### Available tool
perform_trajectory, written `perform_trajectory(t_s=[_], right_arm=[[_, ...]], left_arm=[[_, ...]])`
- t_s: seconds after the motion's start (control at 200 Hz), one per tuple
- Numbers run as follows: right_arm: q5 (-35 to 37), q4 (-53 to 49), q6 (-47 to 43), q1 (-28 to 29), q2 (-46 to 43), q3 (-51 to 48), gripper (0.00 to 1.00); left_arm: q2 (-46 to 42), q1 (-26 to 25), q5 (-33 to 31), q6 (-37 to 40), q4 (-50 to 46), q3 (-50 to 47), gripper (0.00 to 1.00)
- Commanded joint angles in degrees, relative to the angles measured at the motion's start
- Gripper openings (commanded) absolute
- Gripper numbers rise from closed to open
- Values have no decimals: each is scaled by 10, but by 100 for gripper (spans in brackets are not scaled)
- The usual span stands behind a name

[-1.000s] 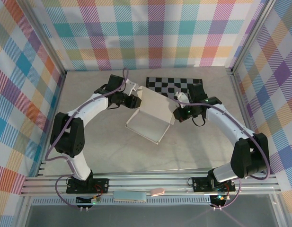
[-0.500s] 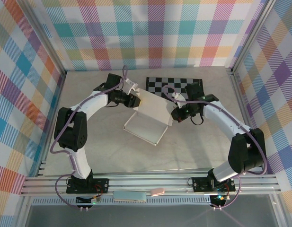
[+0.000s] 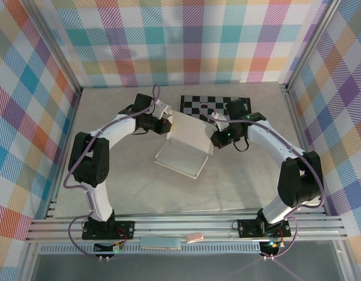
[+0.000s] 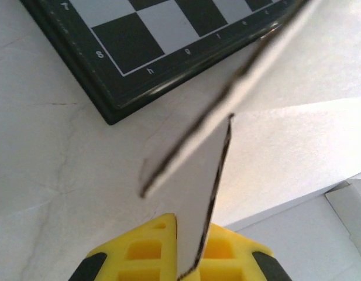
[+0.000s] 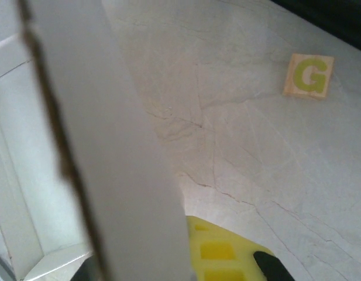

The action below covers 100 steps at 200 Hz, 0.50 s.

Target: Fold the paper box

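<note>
One chessboard upper centre; paper box just below it at mid-frame, rear panel leaning about as it did a second ago: fold not visibly advancing. Left gripper and right gripper each clamped tight on a side edge.

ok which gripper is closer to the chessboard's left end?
Left. The left gripper grips the left flap of the paper box, just beside that end of the chessboard. The right gripper holds the box's right side, further along the board's near edge.
</note>
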Motion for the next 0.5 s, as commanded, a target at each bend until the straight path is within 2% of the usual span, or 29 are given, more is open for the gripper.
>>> perform_trajectory(t_s=[0.0,0.155,0.26,0.495], right_arm=[[50,27,85,9,6,27,0],[195,25,237,31,19,47,0],[227,19,322,37,31,63,0],[306,-9,449,87,72,124,0]], left_arm=[[-40,-28,-99,-56,9,-9,0],[-64,-65,-217,-127,12,-20,0],[-81,-74,-259,-177,14,-30,0],[-101,-84,-284,-263,23,-44,0]])
